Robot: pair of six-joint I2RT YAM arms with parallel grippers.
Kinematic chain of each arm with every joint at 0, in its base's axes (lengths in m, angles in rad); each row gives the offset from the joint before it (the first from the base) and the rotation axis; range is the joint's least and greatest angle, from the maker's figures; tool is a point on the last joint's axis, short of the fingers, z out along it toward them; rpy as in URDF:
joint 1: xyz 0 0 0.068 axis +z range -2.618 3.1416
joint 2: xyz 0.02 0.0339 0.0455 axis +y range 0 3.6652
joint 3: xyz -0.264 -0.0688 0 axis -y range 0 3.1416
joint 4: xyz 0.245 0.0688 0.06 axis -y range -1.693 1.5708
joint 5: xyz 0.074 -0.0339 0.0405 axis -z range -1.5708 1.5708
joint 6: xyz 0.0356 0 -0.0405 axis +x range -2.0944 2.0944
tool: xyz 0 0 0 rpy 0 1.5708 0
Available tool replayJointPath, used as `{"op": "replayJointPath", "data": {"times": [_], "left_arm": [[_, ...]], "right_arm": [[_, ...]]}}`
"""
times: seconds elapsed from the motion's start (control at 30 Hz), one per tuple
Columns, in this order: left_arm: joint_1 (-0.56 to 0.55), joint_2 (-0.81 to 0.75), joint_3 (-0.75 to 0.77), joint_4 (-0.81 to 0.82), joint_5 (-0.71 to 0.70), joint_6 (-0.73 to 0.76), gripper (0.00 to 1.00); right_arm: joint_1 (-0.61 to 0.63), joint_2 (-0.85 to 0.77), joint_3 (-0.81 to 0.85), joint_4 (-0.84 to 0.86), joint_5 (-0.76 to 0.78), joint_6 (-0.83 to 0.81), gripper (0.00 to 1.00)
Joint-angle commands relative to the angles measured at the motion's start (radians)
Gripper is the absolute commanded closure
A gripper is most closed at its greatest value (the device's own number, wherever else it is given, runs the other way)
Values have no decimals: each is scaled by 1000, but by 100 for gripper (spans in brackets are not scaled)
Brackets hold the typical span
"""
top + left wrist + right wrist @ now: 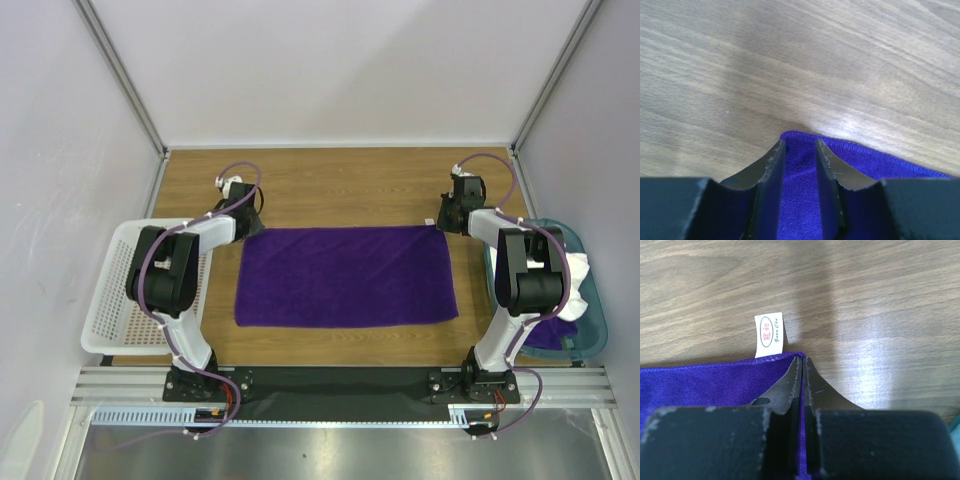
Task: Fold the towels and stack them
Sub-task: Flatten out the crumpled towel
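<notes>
Showing towel (345,275) lying flat at centre of table (350,185); straddling its 11 o'clock corner with left gripper (799,144), holding jaws spread with purple cloth showing between; pressing right gripper (803,360) jaws tight together at the 1 o'clock corner, just beside tag (769,335); being unable to tell pinching from mere touching there; showing basket (110,300) at 9 o'clock; showing bin (597,325) at 3 o'clock, holding white towel (578,280) and second purple towel (548,335).
</notes>
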Motion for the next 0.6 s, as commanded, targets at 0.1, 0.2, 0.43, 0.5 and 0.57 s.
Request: {"op": "replayJointPath", "data": {"times": [0.1, 0.2, 0.43, 0.5, 0.57], "left_arm": [[9, 52, 97, -37, 14, 12, 68], [9, 59, 100, -43, 26, 14, 70], [9, 87, 140, -81, 8, 20, 83], [9, 88, 148, -89, 3, 23, 84], [10, 93, 167, -106, -20, 29, 84]], "right_arm": [[-5, 1, 44, 3, 26, 9, 100], [-5, -1, 44, 2, 31, 6, 100], [-7, -3, 46, -1, 36, 2, 100], [-7, -1, 46, -1, 39, 4, 100], [-7, -6, 47, -3, 37, 2, 100]]}}
